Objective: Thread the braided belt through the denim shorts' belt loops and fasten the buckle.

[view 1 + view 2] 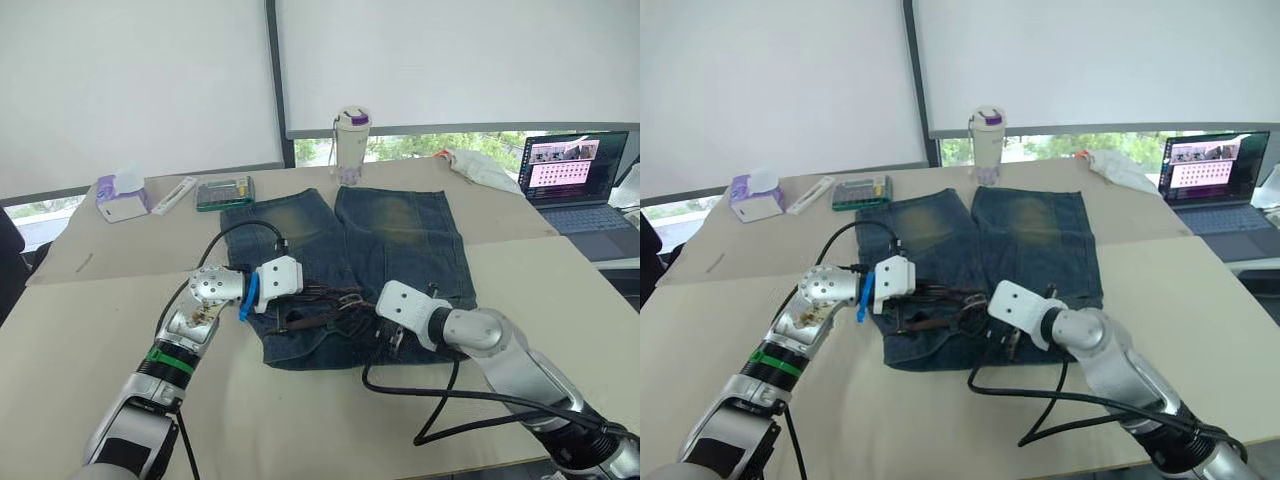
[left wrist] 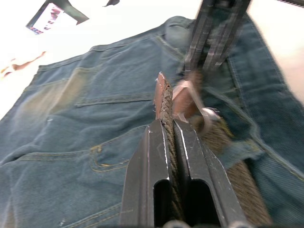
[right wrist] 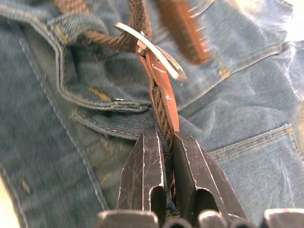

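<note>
Closest to the camera, a loop of black cable lies on the pale counter beside the robot's right arm. Just ahead of it, the right gripper is clenched on the braided belt, pinching the brown strap edge-on between its two black fingers. Directly beyond those fingertips, the strap's reddish leather end meets the silver buckle, which is tilted above the waistband of the denim shorts. The left gripper is likewise closed on the belt, gripping another stretch of the braided strap with its worn reddish tip sticking out just past the fingertips, pointing toward the buckle and the right gripper. The two grippers face each other over the waistband, close together, with the belt bunched between them. The shorts lie flat on the counter with their legs stretching away from both grippers, yellowish faded patches on each leg. Right at the far ends of the shorts' legs stands a white bottle with a purple lid, with a tissue box and a green case to the left and, far off the right gripper's side, an open laptop.
</note>
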### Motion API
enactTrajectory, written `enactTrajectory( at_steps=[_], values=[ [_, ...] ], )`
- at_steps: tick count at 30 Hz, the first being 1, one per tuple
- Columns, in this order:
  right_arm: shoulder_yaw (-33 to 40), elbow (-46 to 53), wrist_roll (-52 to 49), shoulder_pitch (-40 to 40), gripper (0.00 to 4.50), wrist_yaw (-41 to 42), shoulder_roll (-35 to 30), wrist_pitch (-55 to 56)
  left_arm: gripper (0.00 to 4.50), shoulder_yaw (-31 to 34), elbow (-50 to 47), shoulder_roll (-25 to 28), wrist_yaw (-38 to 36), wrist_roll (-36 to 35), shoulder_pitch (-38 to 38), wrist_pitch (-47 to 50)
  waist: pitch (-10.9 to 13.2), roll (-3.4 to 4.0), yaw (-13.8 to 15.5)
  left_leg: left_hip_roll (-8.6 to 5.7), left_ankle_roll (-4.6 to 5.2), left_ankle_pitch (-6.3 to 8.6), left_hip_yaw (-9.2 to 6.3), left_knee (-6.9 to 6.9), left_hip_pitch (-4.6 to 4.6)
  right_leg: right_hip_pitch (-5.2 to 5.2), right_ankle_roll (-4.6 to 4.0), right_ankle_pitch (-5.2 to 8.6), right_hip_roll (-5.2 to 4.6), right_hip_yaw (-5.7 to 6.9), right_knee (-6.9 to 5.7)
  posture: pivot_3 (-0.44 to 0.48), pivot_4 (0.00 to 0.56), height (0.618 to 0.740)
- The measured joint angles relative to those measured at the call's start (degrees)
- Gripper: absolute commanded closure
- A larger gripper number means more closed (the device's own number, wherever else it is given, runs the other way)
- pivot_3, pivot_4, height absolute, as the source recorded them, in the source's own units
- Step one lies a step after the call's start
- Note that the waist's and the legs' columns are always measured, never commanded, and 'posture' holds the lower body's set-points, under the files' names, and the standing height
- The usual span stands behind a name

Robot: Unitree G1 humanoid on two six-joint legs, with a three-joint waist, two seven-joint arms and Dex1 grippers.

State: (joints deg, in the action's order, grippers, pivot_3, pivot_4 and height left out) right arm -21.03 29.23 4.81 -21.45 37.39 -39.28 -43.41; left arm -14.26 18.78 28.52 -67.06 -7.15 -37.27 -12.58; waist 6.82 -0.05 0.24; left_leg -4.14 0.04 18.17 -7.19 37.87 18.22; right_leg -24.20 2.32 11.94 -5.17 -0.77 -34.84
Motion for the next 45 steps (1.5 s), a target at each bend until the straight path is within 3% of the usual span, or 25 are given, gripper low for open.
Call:
enactTrajectory(
  at_steps=[7, 24, 37, 45],
  values=[
    [0.5, 0.1, -0.5, 0.5, 4.48, 0.0, 0.4, -0.5, 4.5, -0.1, 0.2, 1.2, -1.9, 0.6, 0.0, -2.5, 0.0, 0.0, -0.1, 0.0, 0.0, 0.0, 0.0, 0.0, 0.0, 0.01, 0.0, 0.0, 0.0, 0.0, 0.0, 0.0, 0.15, 0.74],
    [1.0, 0.5, 0.1, 0.8, 4.48, 0.7, 0.1, 0.1, 4.5, -3.2, 7.4, 1.4, 1.2, 11.5, -5.1, -21.3, 0.0, 0.0, 0.2, -0.04, 0.01, 0.0, 0.02, 0.0, 0.01, 0.03, 0.0, 0.0, -0.01, 0.01, 0.0, 0.0, 0.15, 0.74],
    [0.7, 0.5, 1.8, 0.8, 4.48, 0.8, 1.4, 0.7, 4.5, -4.3, 8.0, 0.8, 0.0, 11.6, -8.8, -20.7, 0.0, 0.0, -0.2, -0.04, 0.01, 0.0, 0.02, 0.0, 0.01, 0.02, 0.0, 0.0, 0.02, 0.03, -0.05, 0.0, 0.15, 0.74],
    [0.5, 0.5, 2.4, 1.4, 4.48, 0.6, 3.5, 0.2, 4.5, -4.3, 5.6, -1.5, 0.2, 11.5, -8.6, -15.5, 0.0, -0.01, -0.4, -0.04, 0.01, 0.0, 0.0, 0.0, 0.01, 0.04, 0.0, 0.0, 0.04, 0.03, -0.08, 0.0, 0.15, 0.74]
  ],
)
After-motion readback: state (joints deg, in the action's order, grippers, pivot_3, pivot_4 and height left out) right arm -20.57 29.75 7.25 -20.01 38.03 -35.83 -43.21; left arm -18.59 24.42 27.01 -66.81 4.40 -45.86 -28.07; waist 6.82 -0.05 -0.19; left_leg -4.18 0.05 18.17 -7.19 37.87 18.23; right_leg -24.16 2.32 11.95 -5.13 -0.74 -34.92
